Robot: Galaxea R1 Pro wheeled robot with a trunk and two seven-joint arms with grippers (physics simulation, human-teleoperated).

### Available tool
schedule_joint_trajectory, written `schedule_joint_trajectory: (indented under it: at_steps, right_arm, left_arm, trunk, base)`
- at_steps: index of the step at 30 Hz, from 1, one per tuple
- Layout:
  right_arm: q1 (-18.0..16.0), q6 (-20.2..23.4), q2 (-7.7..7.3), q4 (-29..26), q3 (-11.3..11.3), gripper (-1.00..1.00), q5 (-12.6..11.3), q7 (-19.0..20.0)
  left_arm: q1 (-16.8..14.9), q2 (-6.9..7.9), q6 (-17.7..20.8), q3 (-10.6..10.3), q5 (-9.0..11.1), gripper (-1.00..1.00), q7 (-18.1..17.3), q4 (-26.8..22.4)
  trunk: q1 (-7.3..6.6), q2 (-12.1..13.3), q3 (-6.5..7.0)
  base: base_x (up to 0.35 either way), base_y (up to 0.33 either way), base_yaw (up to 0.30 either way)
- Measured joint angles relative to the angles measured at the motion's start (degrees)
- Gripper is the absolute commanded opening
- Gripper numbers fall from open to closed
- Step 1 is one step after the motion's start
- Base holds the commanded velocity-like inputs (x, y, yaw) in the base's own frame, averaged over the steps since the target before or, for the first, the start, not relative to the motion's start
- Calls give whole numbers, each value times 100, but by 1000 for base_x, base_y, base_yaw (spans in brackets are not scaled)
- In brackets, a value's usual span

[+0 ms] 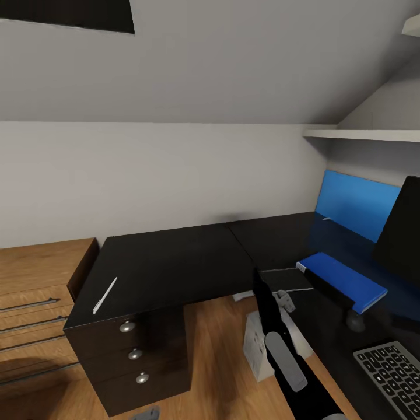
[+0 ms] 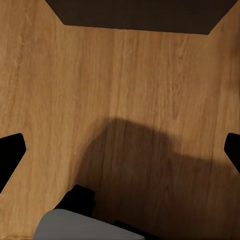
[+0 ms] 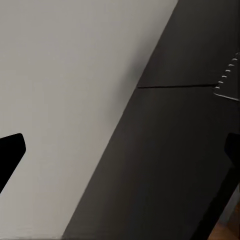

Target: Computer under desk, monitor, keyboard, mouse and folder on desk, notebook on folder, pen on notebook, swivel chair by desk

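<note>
The glossy black desk [image 1: 175, 262] runs along the grey wall. A white pen [image 1: 105, 296] lies on its left end. The blue folder [image 1: 344, 281] lies on the right wing, with the dark notebook [image 1: 286, 279] flat beside it. The monitor [image 1: 402, 227] stands at the far right, and the keyboard [image 1: 391, 373] is in front of it. A light boxy computer [image 1: 254, 345] stands on the floor under the desk. My right gripper [image 3: 120, 150] is open over the desk top near the notebook's spiral edge [image 3: 227, 80]. My left gripper [image 2: 120, 150] is open above the wood floor. The swivel chair is out of view.
Black drawers with silver knobs [image 1: 134, 353] sit under the desk's left end. A low oak chest of drawers adjoins them. A blue wall panel [image 1: 356, 204] and a white shelf [image 1: 361, 134] are behind the monitor. A small dark oval [image 1: 354, 322] lies by the folder.
</note>
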Motion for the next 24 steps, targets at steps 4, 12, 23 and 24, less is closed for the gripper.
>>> schedule_joint_trajectory:
  at_steps: [4,12,23,24]
  right_arm:
    - [0,-9,-1,108,189,100,60,-3]
    - [1,-265,12,826,1165,100,1157,-41]
    - [4,-2087,10,4161,1403,100,2022,-96]
    - [5,-2073,12,4434,1447,100,2092,-101]
  left_arm:
    - [0,-8,-4,1,-78,100,-6,124]
    - [-1,5,-155,21,-191,100,-370,209]
    - [0,-8,-767,47,-250,100,-473,616]
    - [0,-8,-768,47,-250,100,-473,618]
  trunk:
    - [0,0,0]
    - [0,0,0]
    - [0,0,0]
    - [0,0,0]
  base:
    - [0,0,0]
    - [0,0,0]
    - [0,0,0]
    - [0,0,0]
